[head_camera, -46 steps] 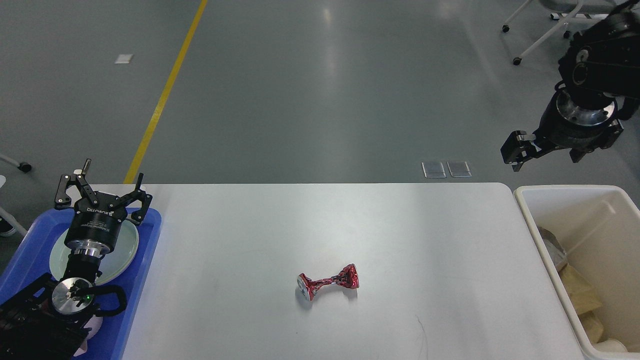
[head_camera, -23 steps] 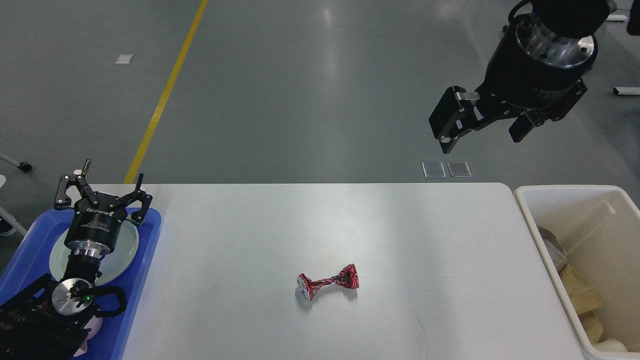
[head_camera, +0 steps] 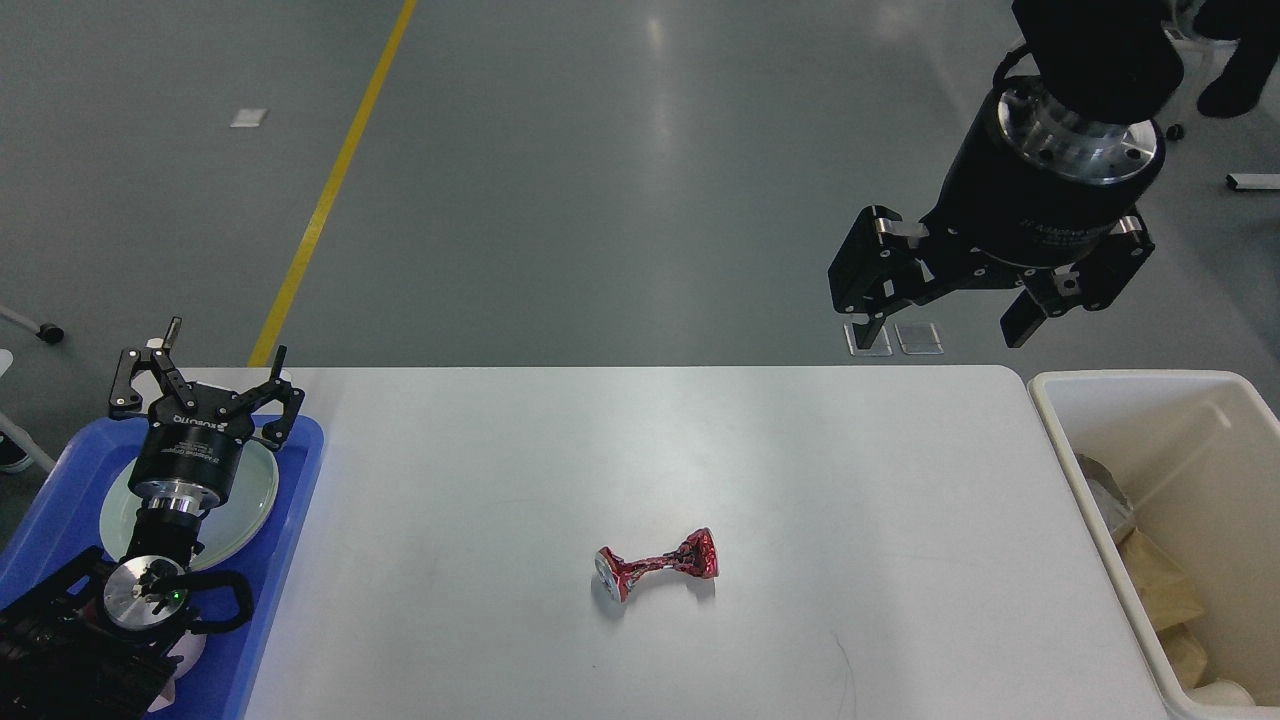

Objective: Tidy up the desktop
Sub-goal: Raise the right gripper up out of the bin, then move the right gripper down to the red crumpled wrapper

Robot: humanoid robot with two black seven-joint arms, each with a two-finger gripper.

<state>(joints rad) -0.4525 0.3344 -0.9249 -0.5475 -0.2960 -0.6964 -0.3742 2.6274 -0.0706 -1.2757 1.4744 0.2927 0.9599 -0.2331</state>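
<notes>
The white desktop fills the lower middle of the head view. A crushed red can lies on it, a little below centre. My right gripper is open and empty, held high above the desktop's far right corner, well away from the can. My left gripper is open and empty over the blue tray at the left, just above a pale green plate.
A cream-white bin stands off the desktop's right edge, with crumpled paper inside. Beyond the far edge is grey floor with a yellow line. Chair legs show at the top right.
My right gripper has swung in from the far right, leftward and upward, toward the desktop's far right corner, staying open. The left arm and the can have not moved.
</notes>
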